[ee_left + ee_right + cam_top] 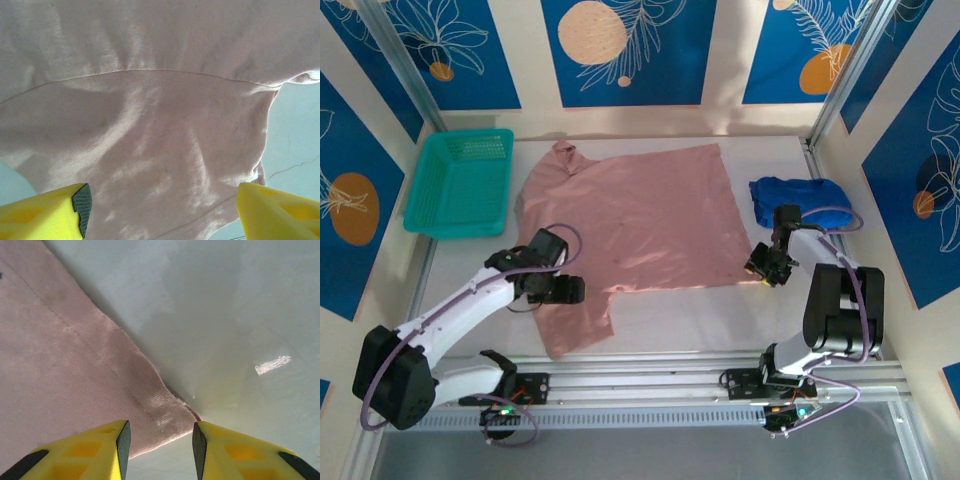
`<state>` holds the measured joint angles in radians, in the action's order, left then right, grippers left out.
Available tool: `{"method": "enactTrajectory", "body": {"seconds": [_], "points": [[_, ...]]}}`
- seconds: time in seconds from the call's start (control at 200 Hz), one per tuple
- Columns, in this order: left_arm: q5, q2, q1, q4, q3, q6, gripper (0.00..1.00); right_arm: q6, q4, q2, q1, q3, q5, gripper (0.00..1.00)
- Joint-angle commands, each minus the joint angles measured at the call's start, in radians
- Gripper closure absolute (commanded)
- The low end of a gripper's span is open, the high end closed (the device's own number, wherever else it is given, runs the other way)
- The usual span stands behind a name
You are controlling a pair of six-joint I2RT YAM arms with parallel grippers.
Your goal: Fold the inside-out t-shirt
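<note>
the inside-out t-shirt (650, 220), a plain dusty pink, lies spread nearly flat in the middle of the table (700, 320), with its hem side toward 3 o'clock and its neck toward 10 o'clock. one short sleeve (578, 322) sticks out at the shirt's 7 o'clock, and the other bunches at its 11 o'clock. a teal basket (460, 185) sits at the table's 10 o'clock, just beside the shirt. a crumpled royal-blue garment (800, 198) lies at 2 o'clock, apart from the pink cloth.

the left end effector (572, 290) hangs over the near sleeve. in the left wrist view its yellow fingers (45, 212) stand wide apart above the sleeve seam, holding nothing. the right end effector (763, 268) is at the shirt's 4 o'clock corner. in the right wrist view the fingers (235, 455) are parted a moderate way, with the stitched hem corner (167, 415) lying flat on the table in the gap between them, not clamped. whether either one touches the cloth cannot be told.
</note>
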<state>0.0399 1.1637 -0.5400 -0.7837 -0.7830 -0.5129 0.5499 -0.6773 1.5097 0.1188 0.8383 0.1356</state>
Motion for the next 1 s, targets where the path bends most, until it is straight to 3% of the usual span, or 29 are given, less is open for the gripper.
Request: {"method": "enactTrajectory", "body": {"seconds": [0.0, 0.22, 0.575, 0.7, 0.995], "points": [[0.003, -0.004, -0.005, -0.003, -0.021, 0.021, 0.24, -0.003, -0.029, 0.030, -0.002, 0.026, 0.012, 0.60], [-0.005, -0.017, -0.005, -0.006, -0.021, 0.029, 0.24, -0.013, -0.038, 0.093, -0.003, 0.054, -0.005, 0.62], [-0.001, -0.031, -0.005, -0.101, -0.024, 0.019, 0.24, -0.030, -0.043, 0.046, -0.004, 0.048, 0.009, 0.91], [0.014, -0.060, -0.005, -0.199, 0.008, -0.057, 0.26, -0.040, -0.039, 0.000, -0.016, 0.041, -0.002, 0.97], [-0.011, -0.114, -0.136, -0.313, 0.093, -0.303, 0.27, -0.045, -0.004, -0.056, -0.022, 0.026, -0.055, 1.00]]}}
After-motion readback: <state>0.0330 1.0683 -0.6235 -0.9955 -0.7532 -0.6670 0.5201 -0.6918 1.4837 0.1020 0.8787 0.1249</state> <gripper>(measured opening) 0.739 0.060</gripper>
